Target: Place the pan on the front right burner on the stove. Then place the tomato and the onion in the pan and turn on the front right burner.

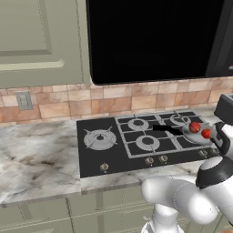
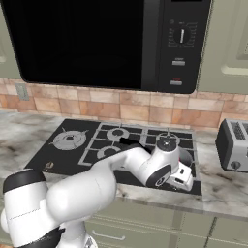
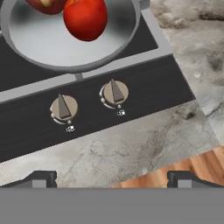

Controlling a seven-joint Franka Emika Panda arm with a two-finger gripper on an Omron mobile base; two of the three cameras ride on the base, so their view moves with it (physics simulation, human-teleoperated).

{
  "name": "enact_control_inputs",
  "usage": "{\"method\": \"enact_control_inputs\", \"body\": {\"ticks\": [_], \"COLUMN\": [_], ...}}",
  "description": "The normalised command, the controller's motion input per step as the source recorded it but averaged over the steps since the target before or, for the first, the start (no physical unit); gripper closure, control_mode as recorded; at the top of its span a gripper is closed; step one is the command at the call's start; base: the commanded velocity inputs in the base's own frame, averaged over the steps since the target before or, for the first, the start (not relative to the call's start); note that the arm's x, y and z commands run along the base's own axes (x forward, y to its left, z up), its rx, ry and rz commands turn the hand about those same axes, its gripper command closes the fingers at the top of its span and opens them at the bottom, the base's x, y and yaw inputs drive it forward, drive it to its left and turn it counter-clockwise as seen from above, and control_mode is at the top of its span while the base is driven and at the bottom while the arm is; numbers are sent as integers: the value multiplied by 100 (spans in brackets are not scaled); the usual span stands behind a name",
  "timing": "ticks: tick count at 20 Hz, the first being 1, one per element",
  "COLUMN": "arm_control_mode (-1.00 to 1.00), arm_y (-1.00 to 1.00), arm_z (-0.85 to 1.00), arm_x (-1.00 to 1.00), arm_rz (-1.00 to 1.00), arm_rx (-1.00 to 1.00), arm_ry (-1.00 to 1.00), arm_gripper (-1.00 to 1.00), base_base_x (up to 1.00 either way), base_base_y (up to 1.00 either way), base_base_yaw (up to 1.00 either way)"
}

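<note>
The silver pan sits on the grate at the front right of the black stove, its black handle pointing left. It covers the front right burner. Two red balls lie in the pan: a glossy tomato and, at the top edge of the hand view, a darker onion. My gripper hangs open and empty above the counter edge, just in front of two silver knobs. In the right base view the white hand hovers over the stove's front right corner.
A toaster stands on the marble counter right of the stove. A black microwave hangs above the stove. The star-shaped burner is at the stove's left. Wooden floor shows beyond the counter edge.
</note>
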Motion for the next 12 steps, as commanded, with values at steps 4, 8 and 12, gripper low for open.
{"method": "enact_control_inputs", "body": {"ticks": [4,8,12], "arm_control_mode": [-100,-100,-100], "arm_y": [0,0,0], "arm_z": [-9,-10,-10], "arm_x": [1,8,17], "arm_rz": [-4,-3,-1], "arm_rx": [0,0,0], "arm_ry": [0,0,0], "arm_gripper": [-100,-100,-100], "base_base_x": [0,0,0], "base_base_y": [0,0,0], "base_base_yaw": [0,0,0]}}
